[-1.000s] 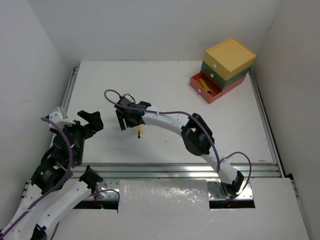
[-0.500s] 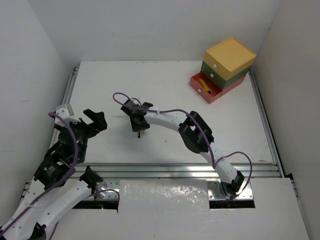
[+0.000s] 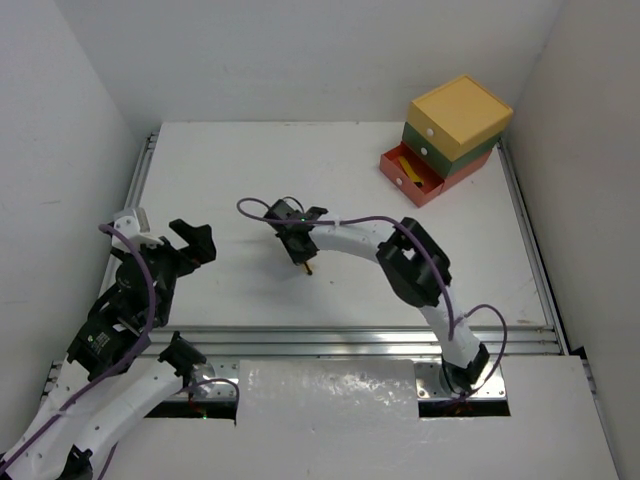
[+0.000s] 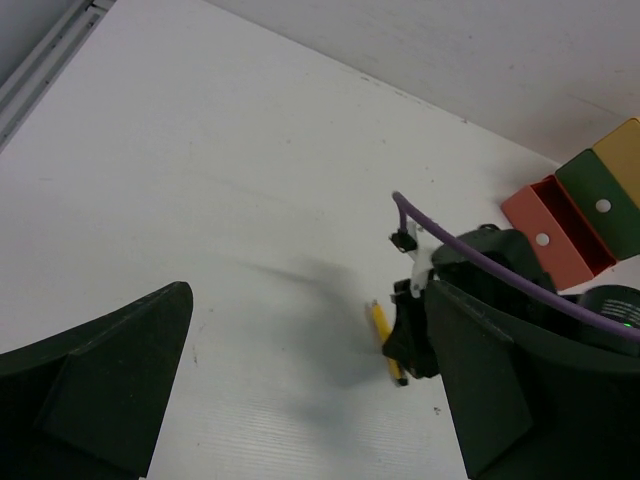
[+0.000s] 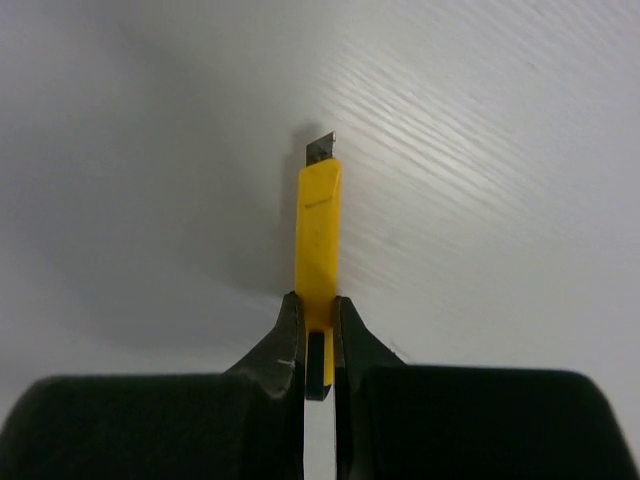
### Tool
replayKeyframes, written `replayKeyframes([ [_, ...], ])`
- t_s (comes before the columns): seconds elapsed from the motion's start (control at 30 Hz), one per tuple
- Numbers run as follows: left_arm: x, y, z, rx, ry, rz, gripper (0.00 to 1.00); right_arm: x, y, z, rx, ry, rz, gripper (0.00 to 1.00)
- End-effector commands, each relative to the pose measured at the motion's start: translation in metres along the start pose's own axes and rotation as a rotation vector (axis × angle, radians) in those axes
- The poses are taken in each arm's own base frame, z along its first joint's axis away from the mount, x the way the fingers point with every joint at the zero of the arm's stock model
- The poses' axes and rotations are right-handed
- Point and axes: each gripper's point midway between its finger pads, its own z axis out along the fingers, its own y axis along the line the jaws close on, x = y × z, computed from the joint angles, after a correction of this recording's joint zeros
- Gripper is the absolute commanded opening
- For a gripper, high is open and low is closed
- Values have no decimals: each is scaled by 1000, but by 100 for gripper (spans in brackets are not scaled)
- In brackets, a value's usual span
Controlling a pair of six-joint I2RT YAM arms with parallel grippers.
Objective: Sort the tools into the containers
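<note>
Grasp step: yellow cutter is pinched at its rear end by the closed right hand, mid-counter. Left hand is held wide open, empty, at left. Next, judged: carry far-right to the open red-orange drawer.

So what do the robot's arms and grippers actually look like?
Left arm and right arm: white links, bulky black joints, a thin purple cable looped along each. Left gripper and right gripper: black, two tapering fingers.
</note>
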Motion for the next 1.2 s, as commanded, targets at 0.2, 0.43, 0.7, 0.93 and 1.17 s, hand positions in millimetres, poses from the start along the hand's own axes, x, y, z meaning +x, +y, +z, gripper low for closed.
replayKeyframes([
  [0.2, -2, -13, 5, 50, -3, 16, 100, -55, -202, -60, 100, -242, -225, 0],
  [0.43, 3, -16, 9, 53, 13, 34, 100, -100, -330, -72, 483, -220, -337, 0],
  [0.7, 5, -19, 10, 66, 23, 46, 100, -117, -393, -66, 592, -145, -302, 12],
  [0.93, 10, -22, 13, 75, 42, 62, 100, -108, -393, -65, 620, -96, -270, 52],
  [1.17, 8, -22, 12, 77, 36, 57, 100, -108, -320, -59, 467, -191, -124, 0],
])
